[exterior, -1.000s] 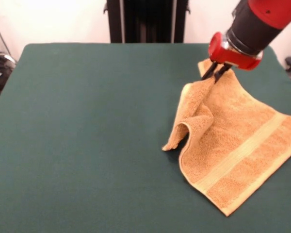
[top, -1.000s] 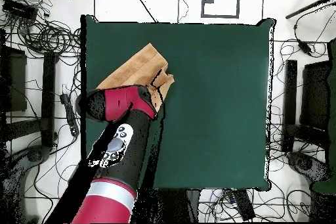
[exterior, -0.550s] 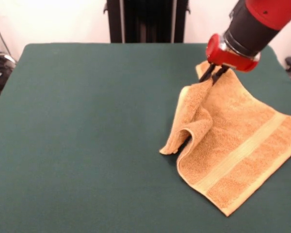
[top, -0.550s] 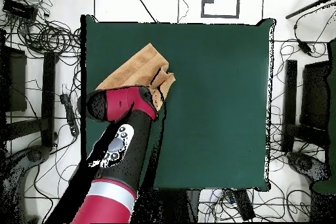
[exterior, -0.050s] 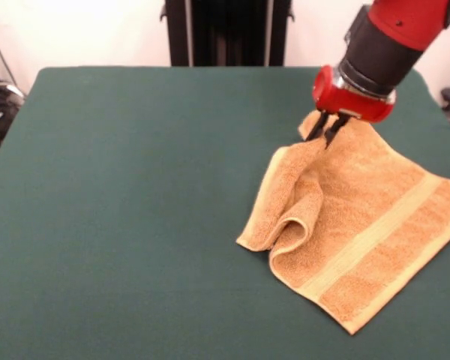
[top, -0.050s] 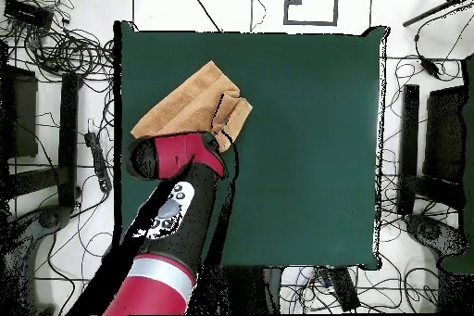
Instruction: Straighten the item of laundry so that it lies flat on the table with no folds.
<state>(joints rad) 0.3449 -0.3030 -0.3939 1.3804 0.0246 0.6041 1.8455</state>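
The item of laundry [exterior, -0.050s: 375, 217], an orange-tan towel with a lighter band, lies on the right part of the green table [exterior, -0.050s: 135, 195]. Its left side is doubled over in a rolled fold [exterior, -0.050s: 285, 217] that rises toward my gripper [exterior, -0.050s: 325, 133]. The gripper is shut on the towel's raised edge, just above the cloth. In the overhead view the towel [top, -0.050s: 185, 104] shows at the table's [top, -0.050s: 305, 145] upper left. There the red arm [top, -0.050s: 176, 159] covers the towel's lower edge and hides the gripper.
The towel's right corner reaches the right edge of the front view, near the table's right side. In the overhead view, cables [top, -0.050s: 56, 44] and dark stands [top, -0.050s: 435, 145] surround the table on the floor.
My gripper has moved left and slightly down, dragging the held edge. The rolled fold has slid left and sunk lower onto the table.
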